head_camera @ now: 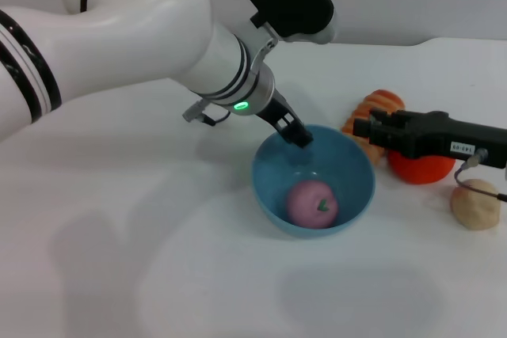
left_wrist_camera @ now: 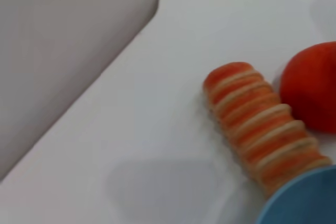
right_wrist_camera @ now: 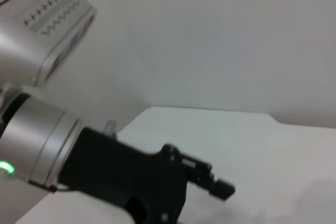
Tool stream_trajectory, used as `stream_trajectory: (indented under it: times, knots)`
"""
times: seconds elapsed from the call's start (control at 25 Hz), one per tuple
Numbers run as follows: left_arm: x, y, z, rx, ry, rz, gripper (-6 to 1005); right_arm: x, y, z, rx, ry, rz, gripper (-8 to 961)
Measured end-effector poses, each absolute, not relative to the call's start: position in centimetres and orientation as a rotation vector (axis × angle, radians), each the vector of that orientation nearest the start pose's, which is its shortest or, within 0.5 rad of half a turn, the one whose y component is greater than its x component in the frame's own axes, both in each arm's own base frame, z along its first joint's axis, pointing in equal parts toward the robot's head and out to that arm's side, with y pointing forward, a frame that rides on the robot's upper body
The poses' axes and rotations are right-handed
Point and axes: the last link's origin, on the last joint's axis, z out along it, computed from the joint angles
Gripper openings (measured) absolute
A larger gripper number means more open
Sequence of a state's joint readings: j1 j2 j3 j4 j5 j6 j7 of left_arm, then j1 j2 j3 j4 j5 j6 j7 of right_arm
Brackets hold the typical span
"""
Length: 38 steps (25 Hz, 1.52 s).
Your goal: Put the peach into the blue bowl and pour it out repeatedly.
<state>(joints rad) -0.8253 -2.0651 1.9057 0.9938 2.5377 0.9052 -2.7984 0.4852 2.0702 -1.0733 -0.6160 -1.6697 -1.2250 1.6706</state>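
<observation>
The pink-mauve peach (head_camera: 311, 203) with its small green leaf lies inside the light blue bowl (head_camera: 268, 187) near the middle of the white table. My left gripper (head_camera: 299, 136) reaches down to the bowl's far rim and is opening, one finger inside the bowl. The left wrist view shows a piece of the bowl's rim (left_wrist_camera: 304, 203). The right wrist view shows the left gripper (right_wrist_camera: 223, 186) from the side. My right gripper (head_camera: 371, 127) hovers low just right of the bowl, pointing toward it, and holds nothing that I can see.
A striped orange roll (head_camera: 380, 104) (left_wrist_camera: 262, 124) lies behind the bowl's right side. A bright orange-red round fruit (head_camera: 420, 169) (left_wrist_camera: 312, 85) sits under the right arm. A beige lumpy ball (head_camera: 477, 203) lies at the far right.
</observation>
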Motion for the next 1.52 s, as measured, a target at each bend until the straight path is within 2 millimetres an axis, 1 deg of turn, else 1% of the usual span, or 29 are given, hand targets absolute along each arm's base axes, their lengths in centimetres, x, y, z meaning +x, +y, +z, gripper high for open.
stream_trajectory:
  times: [0.04,0.12,0.32,0.44,0.48,0.52,0.64,0.68,0.72,0.8,0.84,0.88,0.92,0.96,1.04,1.08,1.12,1.16,1.24,1.28,1.32,1.4,1.52]
  knots:
    - [-13.1,39.4,-10.4,-2.535,-0.533,0.381,680,26.1,34.6,-3.5,-2.535,1.072,0.711,552]
    - [-13.0,39.6,-10.1,-2.524,-0.531,0.368,681,26.1,34.5,-4.6,-2.548,1.13,0.698,554]
    - [-12.5,41.0,-8.8,-2.457,-0.543,0.217,682,26.1,34.4,-5.5,-2.57,1.168,0.68,559]
    - [-13.0,41.6,-8.2,-2.407,-0.553,0.124,681,26.5,34.1,-5.2,-2.553,1.179,0.688,562]
    - [-13.7,41.8,-7.9,-2.371,-0.567,0.068,681,27.3,33.9,-4.5,-2.51,1.197,0.707,563]
    - [-13.7,41.8,-7.9,-2.371,-0.567,0.068,681,27.3,33.9,-4.5,-2.51,1.197,0.707,564]
    - [-15.2,41.8,-7.3,-2.298,-0.592,-0.04,681,28.8,33.6,-3.0,-2.411,1.215,0.744,566]
    - [-16.5,41.6,-6.9,-2.229,-0.604,-0.14,682,30.2,33.1,-1.7,-2.326,1.23,0.771,567]
    - [-16.5,41.6,-6.9,-2.229,-0.604,-0.14,682,30.2,33.1,-1.7,-2.326,1.23,0.771,568]
    - [-17.4,41.0,-6.7,-2.178,-0.618,-0.224,682,31.5,32.7,-0.5,-2.237,1.247,0.8,570]
    - [-17.8,40.7,-6.7,-2.154,-0.633,-0.269,682,32.6,32.3,0.4,-2.171,1.237,0.817,571]
    - [-18.5,40.2,-6.8,-2.124,-0.663,-0.311,682,32.6,32.3,0.4,-2.171,1.237,0.817,572]
    - [-18.5,40.2,-6.8,-2.124,-0.663,-0.311,682,33.0,32.1,0.7,-2.147,1.22,0.821,573]
    - [-19.1,40.0,-6.9,-2.108,-0.686,-0.326,681,33.3,31.9,0.9,-2.129,1.198,0.826,574]
    - [-20.0,39.4,-7.5,-2.088,-0.705,-0.347,681,33.9,31.6,0.9,-2.088,1.137,0.851,576]
    - [-20.6,38.7,-8.1,-2.065,-0.704,-0.384,681,34.1,31.3,0.8,-2.048,1.066,0.878,577]
    - [-20.8,38.4,-8.3,-2.054,-0.699,-0.4,681,34.1,31.3,0.8,-2.048,1.066,0.878,578]
    - [-20.8,38.4,-8.3,-2.054,-0.699,-0.4,681,34.3,31.2,0.8,-2.017,1.004,0.885,579]
    - [-21.1,37.6,-8.7,-2.017,-0.675,-0.458,682,34.7,31.0,0.6,-1.955,0.896,0.877,580]
    - [-21.3,37.2,-8.8,-2.005,-0.668,-0.475,682,35.0,30.8,0.5,-1.889,0.822,0.865,581]
    - [-21.4,36.9,-8.9,-1.994,-0.659,-0.492,682,35.0,30.8,0.5,-1.889,0.822,0.865,582]
    - [-21.7,36.0,-9.1,-1.975,-0.634,-0.52,681,35.4,30.6,0.5,-1.798,0.764,0.845,584]
    - [-22.3,35.1,-9.3,-1.943,-0.59,-0.554,680,35.9,30.3,0.5,-1.693,0.727,0.825,587]
